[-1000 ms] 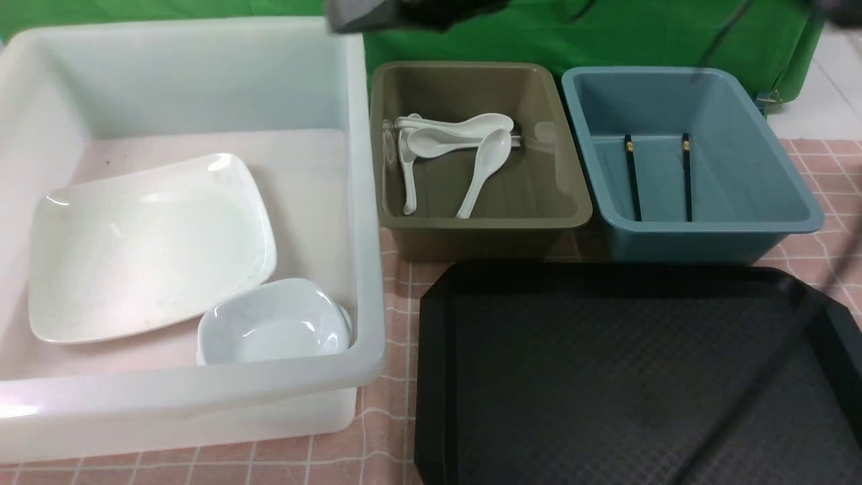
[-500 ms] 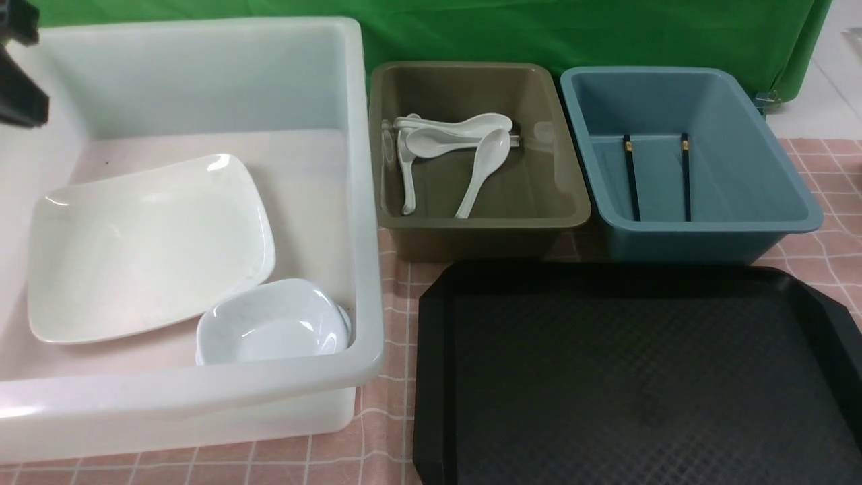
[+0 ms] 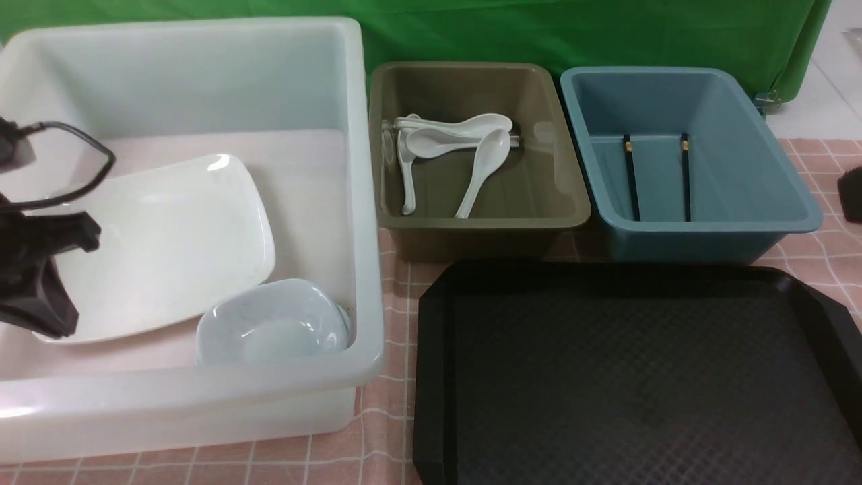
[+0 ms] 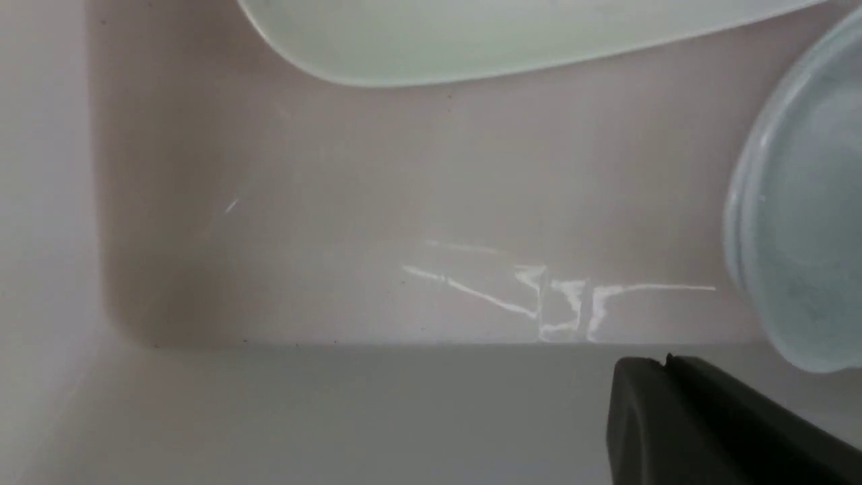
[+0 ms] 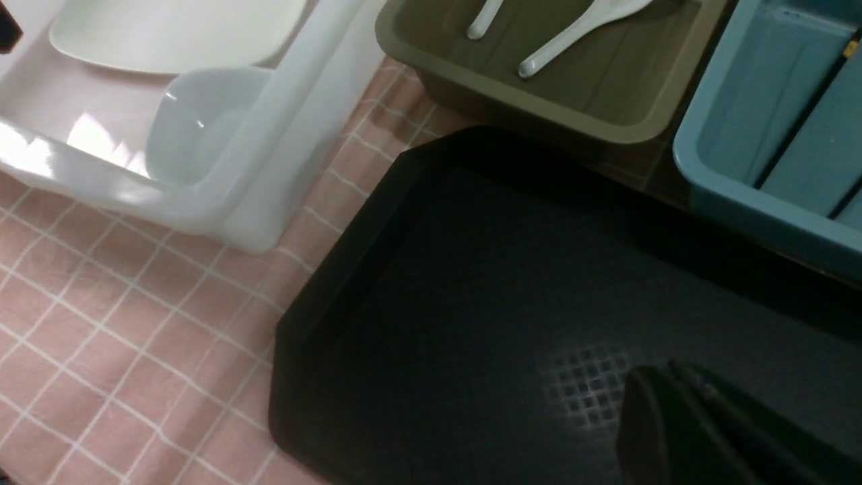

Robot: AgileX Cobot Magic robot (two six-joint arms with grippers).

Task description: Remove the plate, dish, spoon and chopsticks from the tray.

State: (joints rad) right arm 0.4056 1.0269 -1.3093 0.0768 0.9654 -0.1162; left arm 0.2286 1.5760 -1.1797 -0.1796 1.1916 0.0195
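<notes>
My left gripper (image 3: 40, 316) is clenched on nothing over the white tub's (image 3: 363, 202) near-left corner, beside the plate (image 3: 168, 249) and dish (image 3: 273, 323) lying inside. My right gripper (image 5: 673, 411), also clenched and holding nothing, hangs over the tray (image 3: 431, 377). Spoons (image 3: 481, 168) lie in the olive tub (image 3: 572, 209), chopsticks (image 3: 631, 178) in the blue tub (image 3: 801, 209).

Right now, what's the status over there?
Both grippers shut, empty. Tray bare; plate in white bin, chopsticks in blue tub. Nothing blocking.
</notes>
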